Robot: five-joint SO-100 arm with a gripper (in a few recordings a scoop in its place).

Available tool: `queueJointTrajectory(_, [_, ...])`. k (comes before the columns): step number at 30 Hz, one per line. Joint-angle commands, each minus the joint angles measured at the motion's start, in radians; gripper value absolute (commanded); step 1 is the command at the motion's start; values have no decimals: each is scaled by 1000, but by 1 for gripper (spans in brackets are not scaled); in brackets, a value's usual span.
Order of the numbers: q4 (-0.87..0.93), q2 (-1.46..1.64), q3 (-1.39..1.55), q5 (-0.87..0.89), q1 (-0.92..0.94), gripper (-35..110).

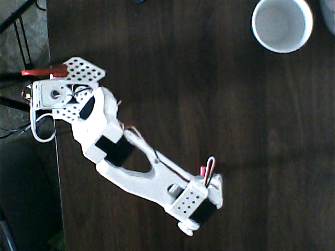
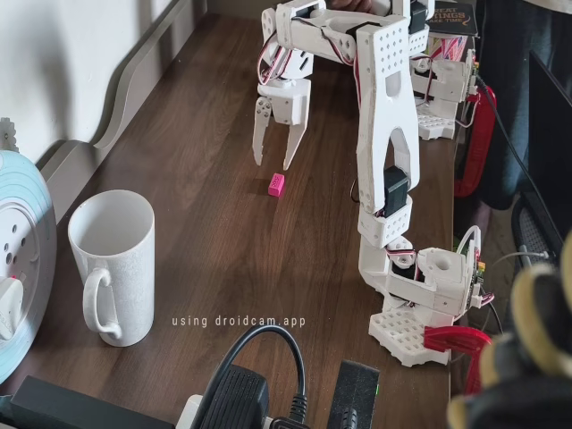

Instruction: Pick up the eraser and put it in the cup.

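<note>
In the fixed view the white arm point(image 2: 384, 134) arches over the dark wooden table point(image 2: 206, 134), and its gripper point(image 2: 273, 164) points down with its two fingers spread apart, nothing between them. The eraser point(image 2: 276, 184), a small pink block, lies on the wood just below and slightly right of the fingertips, apart from them. Bare table runs from the eraser toward the lower left of the frame, where the cup point(image 2: 112, 264) stands upright with its handle facing the camera; eraser and cup are well apart with nothing between them. A pale wall moulding point(image 2: 134, 80) borders the table along the upper left, and a black plug and cable point(image 2: 259, 384) crowd the bottom edge.

In the overhead view the cup point(image 1: 282, 23) sits in the upper right corner, its rim nearly touching the top edge, grey inside and empty. The arm point(image 1: 141, 167) stretches diagonally from its base point(image 1: 55, 97) at the table's left edge toward the lower centre. There the wrist block covers the gripper's fingers, and a small pink speck point(image 1: 202, 170) beside the wrist is too small to tell for certain. A pale curved sliver point(image 1: 330, 13) is cut off at the right edge.
</note>
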Motion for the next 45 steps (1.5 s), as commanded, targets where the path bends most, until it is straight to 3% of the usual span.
queueJointTrajectory(1, [75,9,-17,-20,31,20])
queueJointTrajectory(13, [69,-63,-17,-17,12,19])
queueJointTrajectory(18, [63,-97,-18,2,3,0])
queueJointTrajectory(25, [69,-38,-18,5,-44,0])
queueJointTrajectory(31, [209,382,-9,28,-282,0])
queueJointTrajectory(36, [221,657,-11,-25,-514,0])
queueJointTrajectory(45, [-51,816,-9,-333,-813,0])
